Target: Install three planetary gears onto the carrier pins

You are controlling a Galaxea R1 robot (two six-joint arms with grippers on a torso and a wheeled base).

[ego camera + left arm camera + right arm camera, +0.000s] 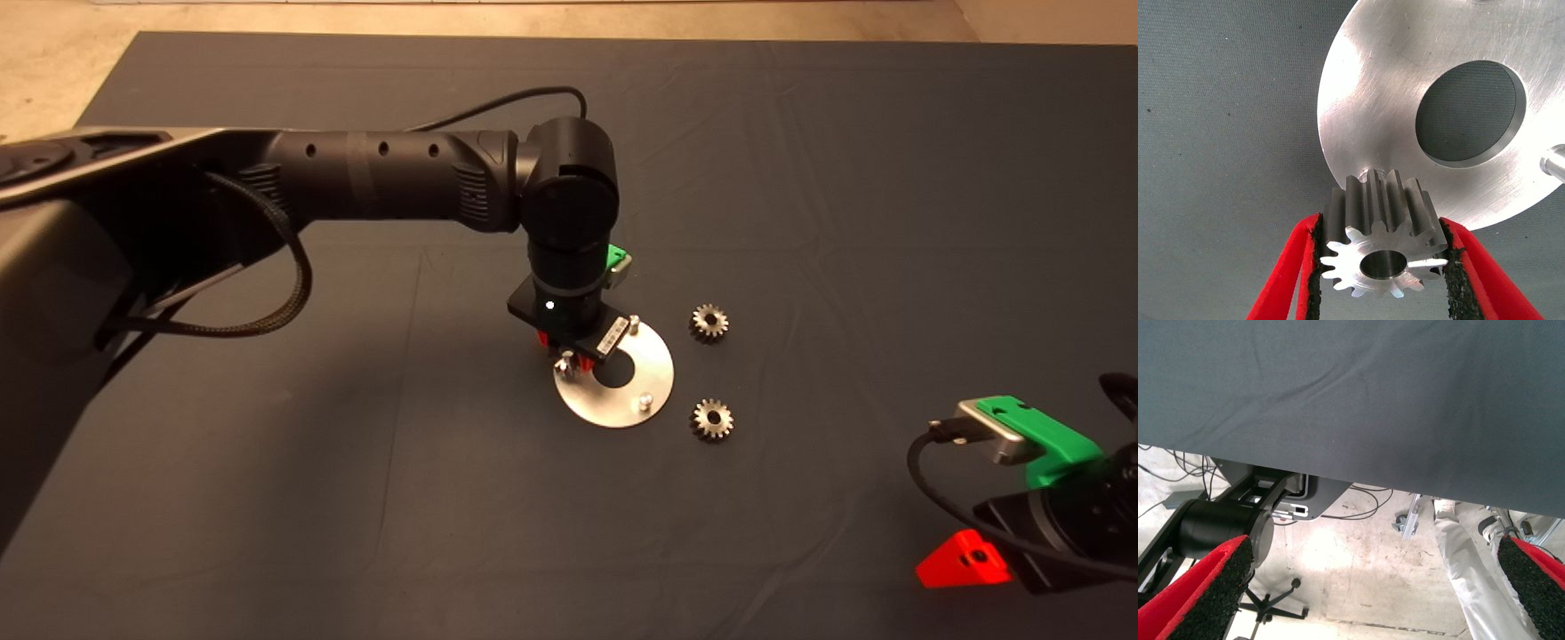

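My left gripper [1381, 270] is shut on one planetary gear [1381, 243], its black pads [1315, 267] pressing both sides of the toothed rim. The gear hangs bore-up right over a carrier pin [1371, 175] at the edge of the shiny disc [1391, 100]; the pin's tip shows just past the teeth. A second pin [1555, 163] stands across the centre hole. From above, the left gripper [569, 354] covers the disc's [645, 369] left edge. One more pin stands bare. Two other gears [709, 322] [712, 419] lie on the mat to the disc's right.
My right gripper [969, 560] waits open at the mat's lower right corner. Its wrist view shows the mat's edge, floor with cables and a chair base, and a person's leg [1465, 560]. The left arm [382, 182] spans the mat from the left.
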